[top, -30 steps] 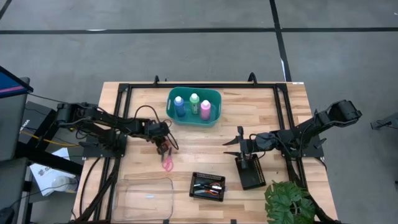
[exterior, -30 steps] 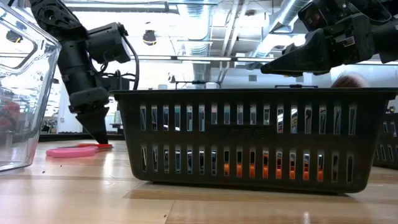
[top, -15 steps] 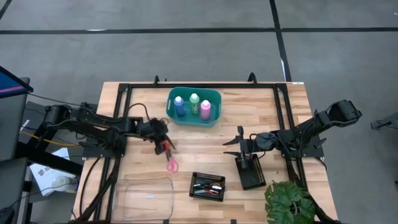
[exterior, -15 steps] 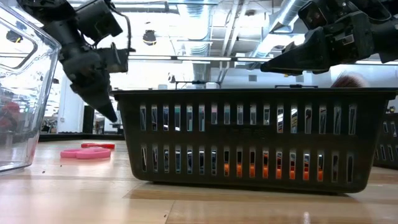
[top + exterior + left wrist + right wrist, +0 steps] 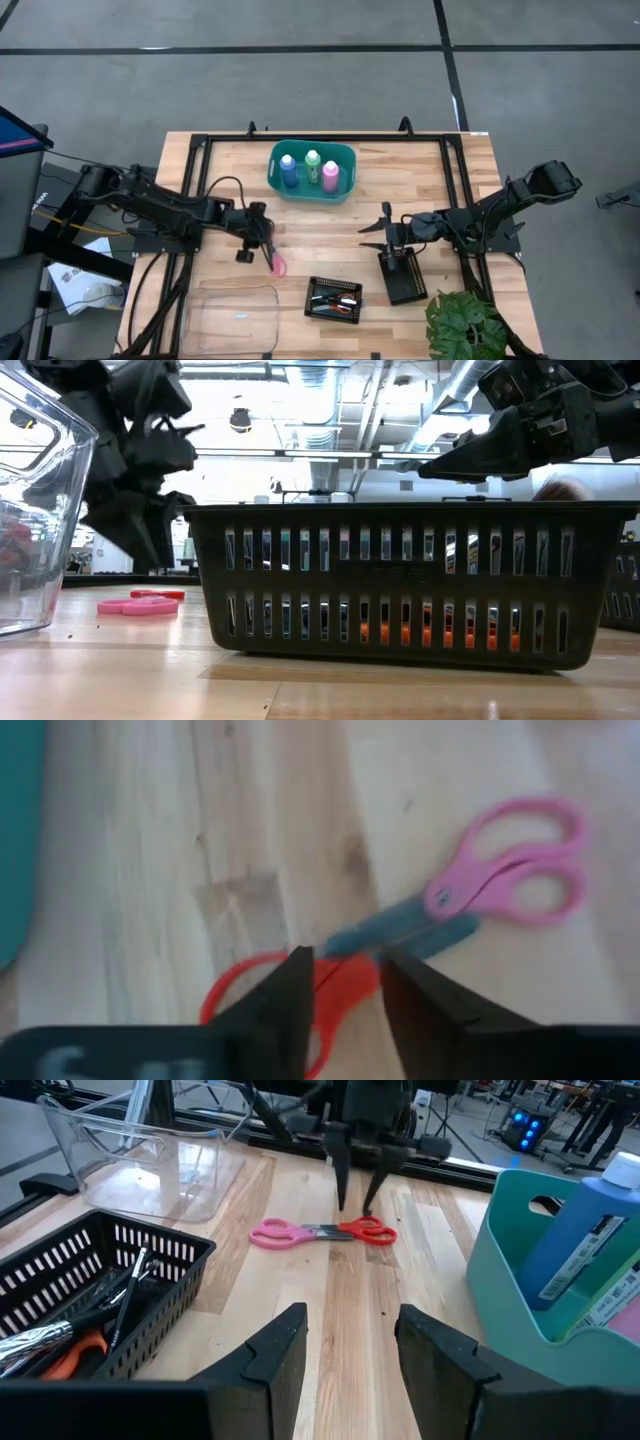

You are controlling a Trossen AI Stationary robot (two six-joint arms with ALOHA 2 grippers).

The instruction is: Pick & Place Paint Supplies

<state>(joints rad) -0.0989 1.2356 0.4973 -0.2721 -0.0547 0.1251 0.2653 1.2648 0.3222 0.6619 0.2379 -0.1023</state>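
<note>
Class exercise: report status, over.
Left gripper open, above red scissors. Pink scissors beside them, on the table. Right gripper open, waiting mid-table. Nothing in the way.

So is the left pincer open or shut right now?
Open. The left pincer shows two spread fingers above the red scissors, with a clear gap in its own wrist view, gripping nothing.

We see a pale wood worktop (image 5: 340, 1310), glossy-looking plastic scissor handles (image 5: 275, 1233), and a clear, probably plastic bin (image 5: 150, 1155).

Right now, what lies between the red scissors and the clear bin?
The pink scissors lie between the red scissors and the clear bin, seen in the right wrist view.
</note>
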